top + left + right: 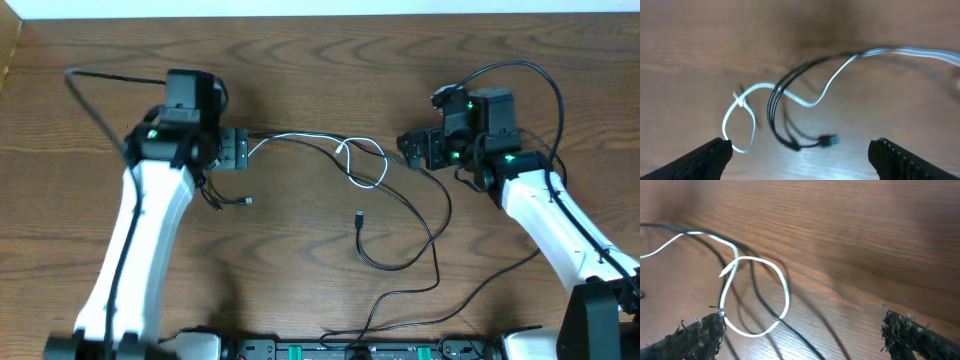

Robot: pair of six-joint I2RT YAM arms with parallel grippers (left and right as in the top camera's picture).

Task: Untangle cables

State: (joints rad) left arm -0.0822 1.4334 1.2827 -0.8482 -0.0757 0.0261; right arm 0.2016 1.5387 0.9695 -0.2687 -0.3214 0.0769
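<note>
Overhead: my left gripper [240, 150] and right gripper [412, 148] face each other across the table [320, 60]. The white cable [352, 150] loops between them, crossing the black cable [359, 218], which trails toward the near edge.

Left wrist: view blurred. Jaws spread wide, gripping nothing. White cable [815, 104] and black cable [771, 107] lie crossed on the wood ahead.

Right wrist: jaws wide apart, empty. 1 white loop [786, 292] lies across the black cable [757, 297], close to 1 fingertip.
</note>
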